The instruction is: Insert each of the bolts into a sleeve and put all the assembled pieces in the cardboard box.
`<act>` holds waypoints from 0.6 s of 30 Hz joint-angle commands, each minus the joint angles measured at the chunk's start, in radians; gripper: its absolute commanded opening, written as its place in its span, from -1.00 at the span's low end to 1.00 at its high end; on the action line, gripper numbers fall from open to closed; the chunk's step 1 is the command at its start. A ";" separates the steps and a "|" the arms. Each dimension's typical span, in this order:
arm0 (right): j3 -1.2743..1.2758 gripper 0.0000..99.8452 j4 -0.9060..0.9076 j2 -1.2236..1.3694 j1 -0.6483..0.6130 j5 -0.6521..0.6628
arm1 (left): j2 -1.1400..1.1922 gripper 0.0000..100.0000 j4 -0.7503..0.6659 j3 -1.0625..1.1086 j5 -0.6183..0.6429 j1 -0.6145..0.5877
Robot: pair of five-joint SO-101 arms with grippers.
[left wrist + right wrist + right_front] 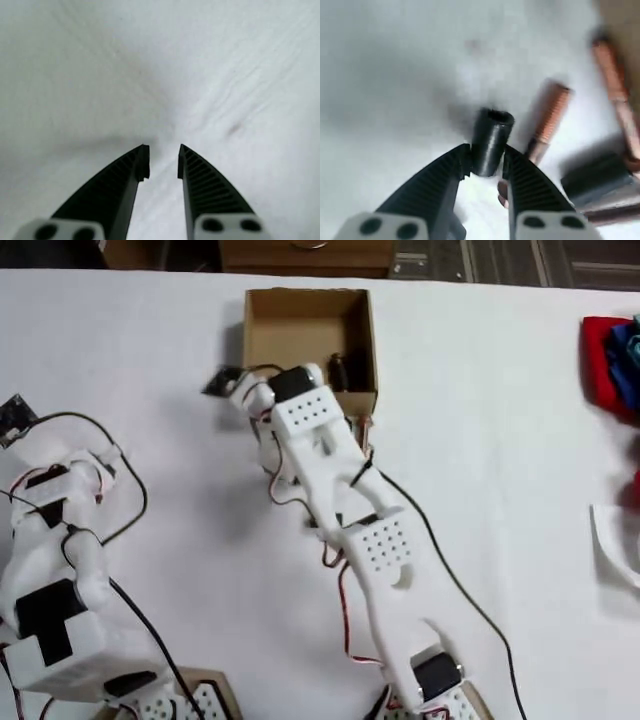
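Black sleeve clamped in my right fingers (486, 161), close by the cardboard box (258, 335)
I grip the sleeve (491, 135) just above the white counter (385, 75); copper bolts (550, 117) and a second sleeve (597, 182) lie just beside it; my left fingers (163, 162) stand slightly apart over the counter, holding nothing.

The white moulded-plastic left arm (60, 580) and right arm (380, 550) carry boxy black servo blocks (45, 615), white panels with grids of holes (385, 538), thin black cables (455, 580) and red wires (345, 625). The left gripper (163, 162) and right gripper (486, 160) have black ribbed, tapered fingers (205, 185) on white bases with paired round holes (65, 232).
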 commanded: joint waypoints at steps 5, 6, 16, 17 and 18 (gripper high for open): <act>-0.049 -0.81 -0.008 0.048 0.005 -0.002 | -0.005 -0.77 -0.014 -0.048 0.008 -0.005; -0.064 -0.81 -0.008 0.048 0.005 -0.002 | -0.005 -0.77 -0.014 -0.048 0.008 -0.005; -0.183 -0.81 -0.010 0.050 0.001 -0.005 | -0.005 -0.77 -0.014 -0.048 0.008 -0.005; -0.181 -0.81 -0.010 0.051 0.001 -0.005 | -0.005 -0.77 -0.014 -0.048 0.008 -0.005; -0.181 -0.80 -0.010 0.051 0.002 -0.005 | -0.005 -0.77 -0.014 -0.048 0.008 -0.005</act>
